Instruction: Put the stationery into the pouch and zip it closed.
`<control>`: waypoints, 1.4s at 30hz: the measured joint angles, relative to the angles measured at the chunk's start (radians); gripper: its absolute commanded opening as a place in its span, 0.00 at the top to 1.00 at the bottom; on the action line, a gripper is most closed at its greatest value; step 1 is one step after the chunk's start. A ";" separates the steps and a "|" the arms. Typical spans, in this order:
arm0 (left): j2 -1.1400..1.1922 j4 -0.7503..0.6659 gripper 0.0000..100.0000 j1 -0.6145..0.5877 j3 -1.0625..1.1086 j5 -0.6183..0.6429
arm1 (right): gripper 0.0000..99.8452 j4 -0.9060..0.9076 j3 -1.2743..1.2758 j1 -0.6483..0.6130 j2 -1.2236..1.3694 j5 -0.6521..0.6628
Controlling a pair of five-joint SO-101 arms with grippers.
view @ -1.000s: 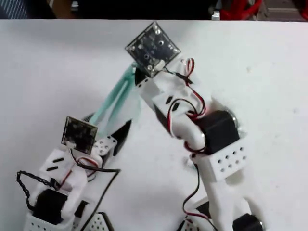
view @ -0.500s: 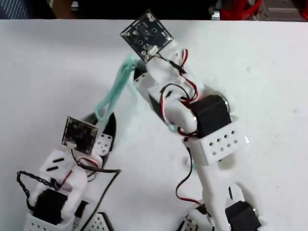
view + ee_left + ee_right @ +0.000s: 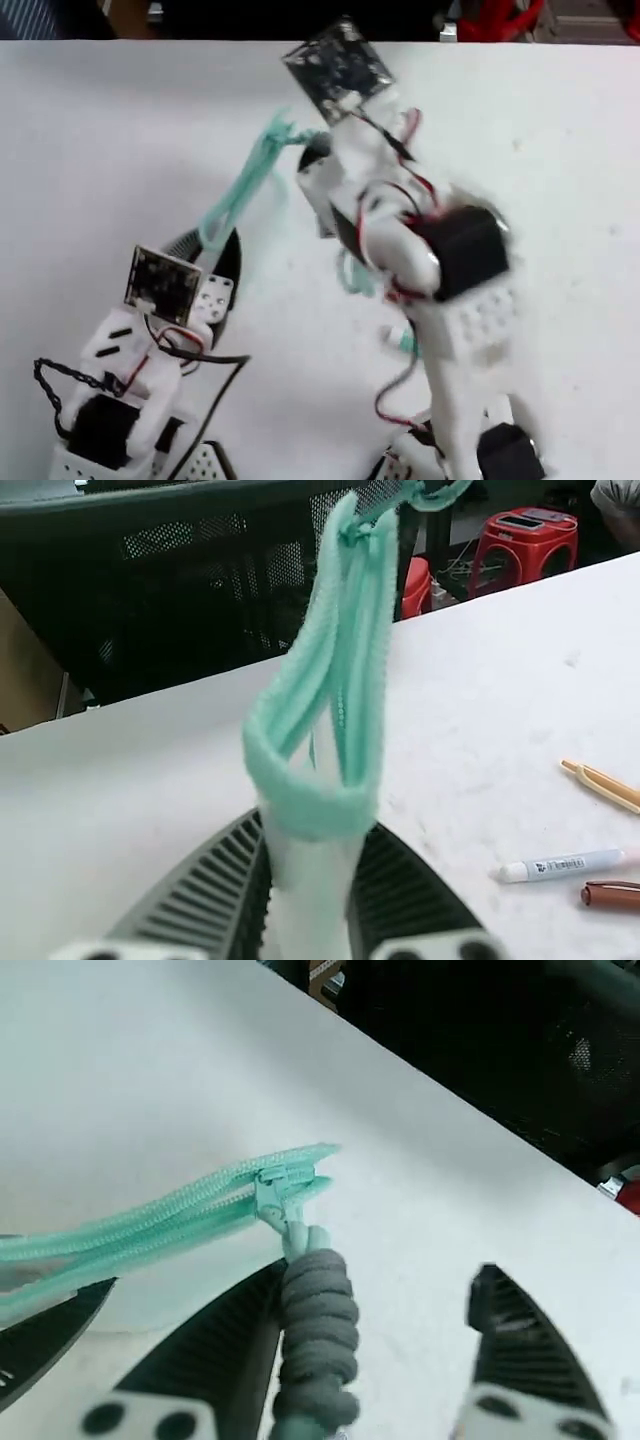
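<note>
The pouch (image 3: 240,190), clear with a teal zip edge, is stretched between the two arms above the table. My left gripper (image 3: 218,258) is shut on its near end, and the left wrist view shows the pouch (image 3: 330,710) rising from between the jaws of the left gripper (image 3: 310,852). At the far end, the zip slider (image 3: 271,1188) sits by the zip's tip, with its grey braided pull cord (image 3: 315,1325) lying against one finger. My right gripper (image 3: 380,1285) is open there, and the high view shows the right gripper (image 3: 313,155) too. A beige pen (image 3: 604,785), white marker (image 3: 560,865) and brown pen (image 3: 612,895) lie on the table.
A teal item (image 3: 350,276) and a pen tip (image 3: 398,341) peek out beneath the right arm on the white table (image 3: 100,140). Beyond the table's far edge are a dark chair (image 3: 190,590) and a red stool (image 3: 525,540). Open table lies to the left and far right.
The right arm has shifted slightly to the right, leaving the pouch's far end about where it was. The left arm has stayed put, holding the near end.
</note>
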 measured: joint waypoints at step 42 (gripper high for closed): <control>0.017 0.150 0.98 -0.057 -0.080 0.003 | 0.81 -0.552 1.178 0.324 0.020 0.675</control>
